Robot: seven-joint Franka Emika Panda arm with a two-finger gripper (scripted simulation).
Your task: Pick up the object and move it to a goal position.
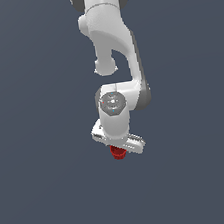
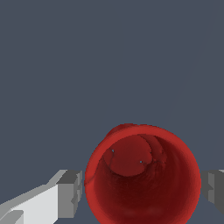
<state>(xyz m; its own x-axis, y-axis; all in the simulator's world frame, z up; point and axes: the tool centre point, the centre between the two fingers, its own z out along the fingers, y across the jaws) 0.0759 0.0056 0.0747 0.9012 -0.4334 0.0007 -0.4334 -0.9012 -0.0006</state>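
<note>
— Where's the red cup (image 1: 119, 153) right now?

— Tucked directly under the white gripper (image 1: 120, 152), at the bottom of the Panda arm (image 1: 111, 48). In the exterior view only its lower part pokes out below the hand; the rest is hidden behind the white body.

— Anything inside it?

— The wrist view looks straight down into the red cup (image 2: 142, 177). You see the round rim, the darker red inner wall and a lighter rounded patch of red at the bottom, lumpy in outline. No separate thing in there that I can make out (just red on red, with a couple of tiny dark specks).

— And the fingers?

— One grey fingertip (image 2: 70, 194) sits right against the cup's rim on one side, the other fingertip (image 2: 214, 190) just beside the rim on the opposite side, with the cup between them. So they're spread as wide as the cup. Whether they're truly pressing on it, I can't tell; the second one shows a thin sliver of background next to the rim.

— What does the outside camera add?

— The arm's pose: wrist bent down, hand tilted a little, everything against a plain dark grey-blue backdrop. It never shows the fingers, but does show part of the hollow.
</note>
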